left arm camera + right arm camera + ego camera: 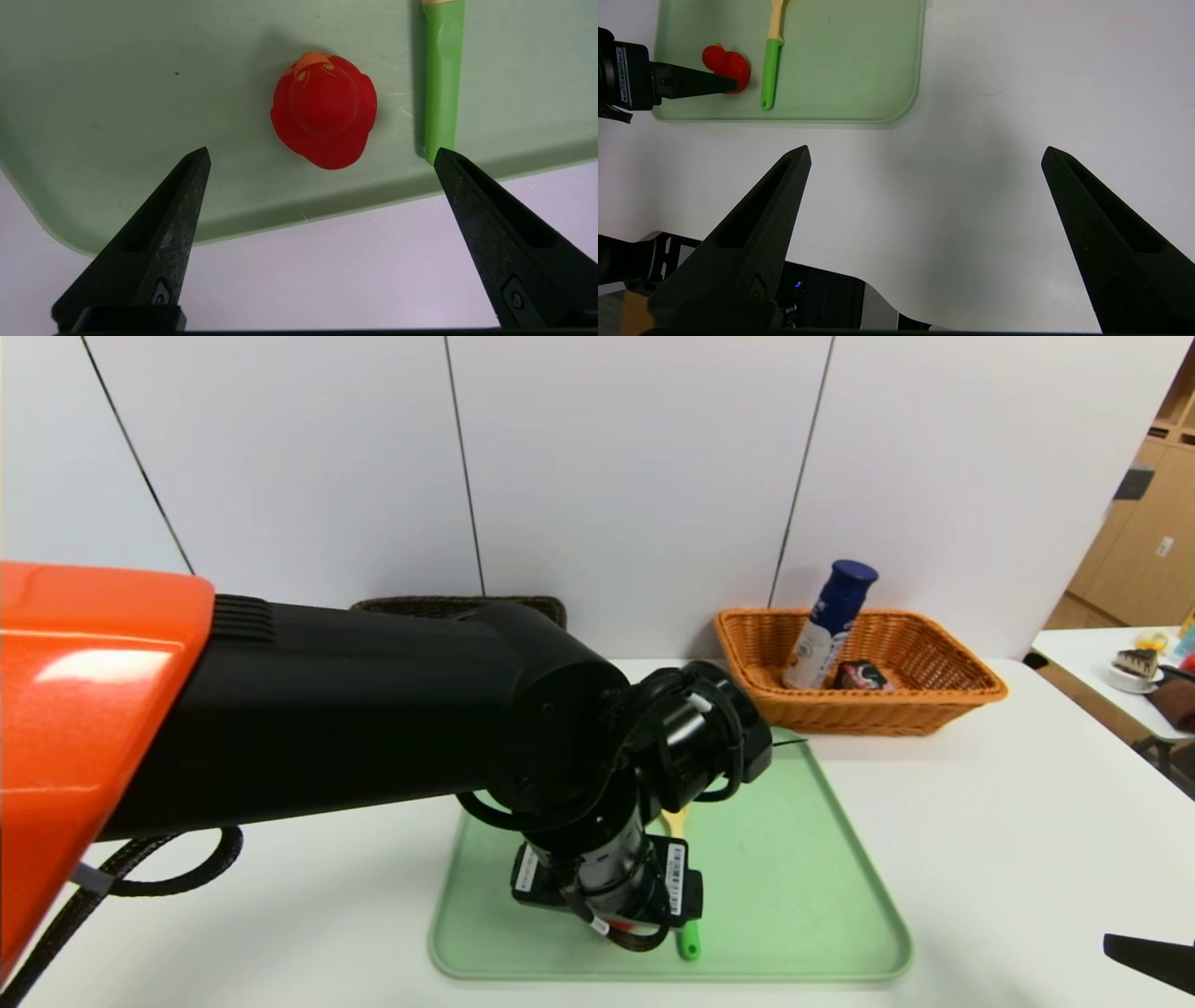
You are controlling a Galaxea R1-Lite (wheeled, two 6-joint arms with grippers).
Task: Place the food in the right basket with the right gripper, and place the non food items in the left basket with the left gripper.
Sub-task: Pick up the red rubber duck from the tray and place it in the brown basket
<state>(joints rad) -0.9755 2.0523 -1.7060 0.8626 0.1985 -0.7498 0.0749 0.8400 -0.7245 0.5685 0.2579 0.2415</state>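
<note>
Red duck [323, 109] lies beneath the spread left tool [321, 156]

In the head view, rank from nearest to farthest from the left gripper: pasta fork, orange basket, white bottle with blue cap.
Measured from the left gripper, open above the green tray:
1. Pasta fork, on the tray right beside the gripper.
2. Orange basket, back right on the table.
3. White bottle, leaning inside that basket, toward its far side.

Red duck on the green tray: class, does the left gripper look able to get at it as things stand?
Probably yes. The left gripper hangs open above the red duck, with nothing between them. The green-handled fork lies beside the duck, apart from it, on the green tray.
</note>
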